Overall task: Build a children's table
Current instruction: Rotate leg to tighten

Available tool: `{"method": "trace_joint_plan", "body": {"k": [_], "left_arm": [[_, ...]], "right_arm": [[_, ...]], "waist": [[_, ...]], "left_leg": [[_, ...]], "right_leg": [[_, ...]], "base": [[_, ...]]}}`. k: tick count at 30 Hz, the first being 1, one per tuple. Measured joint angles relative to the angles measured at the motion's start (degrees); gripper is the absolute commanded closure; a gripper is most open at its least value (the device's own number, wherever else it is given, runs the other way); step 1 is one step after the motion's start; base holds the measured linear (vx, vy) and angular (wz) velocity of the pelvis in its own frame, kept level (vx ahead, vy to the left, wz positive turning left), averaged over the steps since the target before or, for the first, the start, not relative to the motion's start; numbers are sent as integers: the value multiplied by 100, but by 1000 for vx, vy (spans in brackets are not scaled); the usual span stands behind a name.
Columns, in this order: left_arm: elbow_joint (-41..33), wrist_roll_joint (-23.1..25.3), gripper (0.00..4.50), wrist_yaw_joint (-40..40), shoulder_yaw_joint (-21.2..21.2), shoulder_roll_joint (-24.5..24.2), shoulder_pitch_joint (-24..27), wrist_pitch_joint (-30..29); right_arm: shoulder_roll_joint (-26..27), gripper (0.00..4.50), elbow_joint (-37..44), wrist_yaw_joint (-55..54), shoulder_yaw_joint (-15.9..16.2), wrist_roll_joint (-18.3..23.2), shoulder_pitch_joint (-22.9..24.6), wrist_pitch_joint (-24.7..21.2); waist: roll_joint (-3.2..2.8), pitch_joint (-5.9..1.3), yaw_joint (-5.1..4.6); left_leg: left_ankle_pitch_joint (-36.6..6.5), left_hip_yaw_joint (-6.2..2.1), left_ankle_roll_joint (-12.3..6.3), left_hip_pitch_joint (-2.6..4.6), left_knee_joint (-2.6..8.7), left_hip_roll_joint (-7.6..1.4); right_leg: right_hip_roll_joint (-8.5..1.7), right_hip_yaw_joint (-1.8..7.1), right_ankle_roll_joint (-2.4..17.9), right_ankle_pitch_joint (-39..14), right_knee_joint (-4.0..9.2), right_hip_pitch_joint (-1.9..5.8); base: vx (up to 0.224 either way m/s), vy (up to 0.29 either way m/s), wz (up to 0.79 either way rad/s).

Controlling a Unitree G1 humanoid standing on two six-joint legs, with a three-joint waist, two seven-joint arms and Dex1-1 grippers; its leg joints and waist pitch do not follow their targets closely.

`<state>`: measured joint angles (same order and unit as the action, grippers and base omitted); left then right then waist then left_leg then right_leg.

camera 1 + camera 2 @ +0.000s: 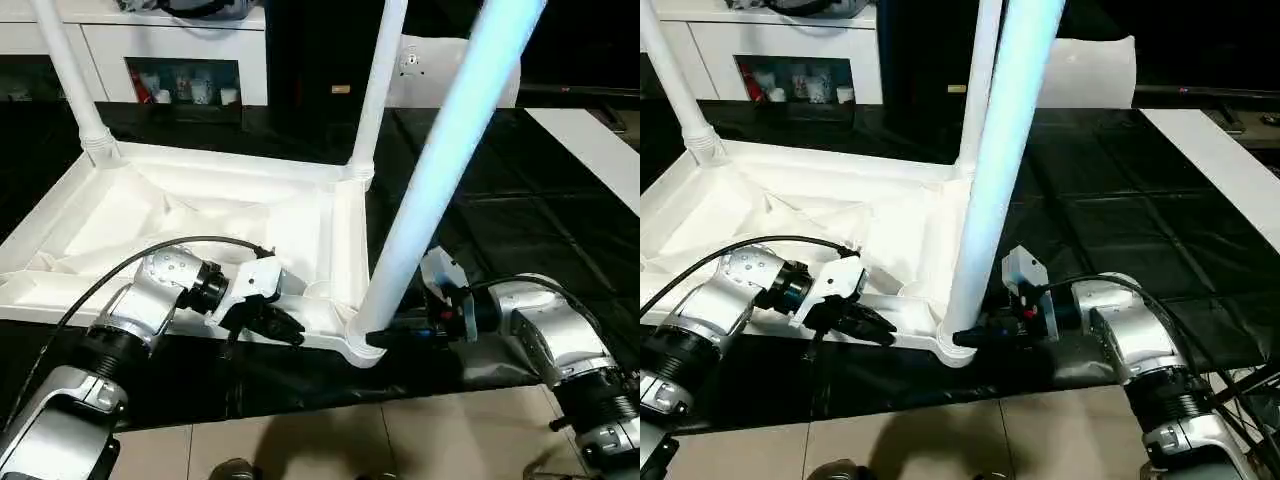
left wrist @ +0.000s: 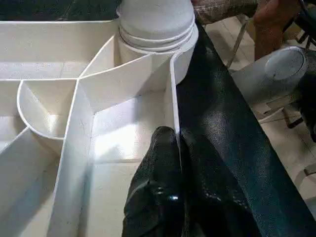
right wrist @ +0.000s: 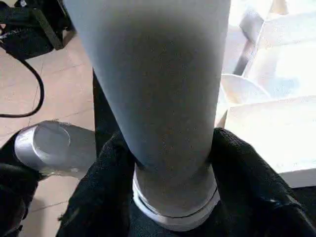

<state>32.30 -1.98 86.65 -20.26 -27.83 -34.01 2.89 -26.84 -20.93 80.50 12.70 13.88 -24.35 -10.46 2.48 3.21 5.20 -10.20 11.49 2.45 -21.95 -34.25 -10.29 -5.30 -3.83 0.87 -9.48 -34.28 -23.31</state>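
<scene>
**Upturned children's table on a dark surface, three legs standing**

A black, glossy surface [image 1: 500, 220] carries the white tabletop [image 1: 180, 215], ribbed side up, left of centre. Beige floor tiles [image 1: 330, 440] run along the bottom; a white cabinet [image 1: 180, 60] sits upper left. Three legs rise from corner sockets: upper left [image 1: 70, 70], top centre [image 1: 375, 90], and nearest [image 1: 440, 170]. The left claw [image 1: 280, 325], pressed together, pinches the tabletop's near rim. The right claw [image 1: 395, 338] clasps the nearest leg's base.
</scene>
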Motion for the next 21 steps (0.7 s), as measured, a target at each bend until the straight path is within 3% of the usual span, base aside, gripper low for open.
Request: {"method": "trace_joint_plan", "body": {"k": [5,11,14,18,21], "left_arm": [[2,10,450,-41,17,25,0,-41],[36,37,450,-599,203,284,1,-759],[65,66,450,-1150,383,464,0,-1197],[69,55,450,-2089,664,899,-7,-1903],[94,67,450,-2767,844,1192,-69,-2348]], "right_arm": [[32,253,152,-54,-75,32,170,-99],[307,254,396,-928,-351,92,474,-560],[628,254,329,-1711,-578,-57,458,-675],[1283,255,140,-3182,-985,-241,323,-945],[1771,255,-122,-4178,-1183,-355,76,-1089]], "waist": [[2,-2,22],[2,-2,3],[2,-2,-110],[0,1,-382],[-27,16,-537]], "left_leg": [[0,-1,0,7,-7,0],[-1,0,1,78,-6,3],[-1,-8,1,90,-4,3],[-2,-27,0,84,-3,3],[-2,-104,0,83,0,0]], "right_leg": [[-1,0,-3,-2,-7,8],[-4,4,-31,-19,-8,64],[-5,-7,-49,-30,7,66],[-6,-40,-62,-38,91,69],[-21,-168,-62,-38,208,122]], "base": [[0,0,0],[0,0,0],[-37,4,-5],[-54,19,-9],[0,0,0]]}}
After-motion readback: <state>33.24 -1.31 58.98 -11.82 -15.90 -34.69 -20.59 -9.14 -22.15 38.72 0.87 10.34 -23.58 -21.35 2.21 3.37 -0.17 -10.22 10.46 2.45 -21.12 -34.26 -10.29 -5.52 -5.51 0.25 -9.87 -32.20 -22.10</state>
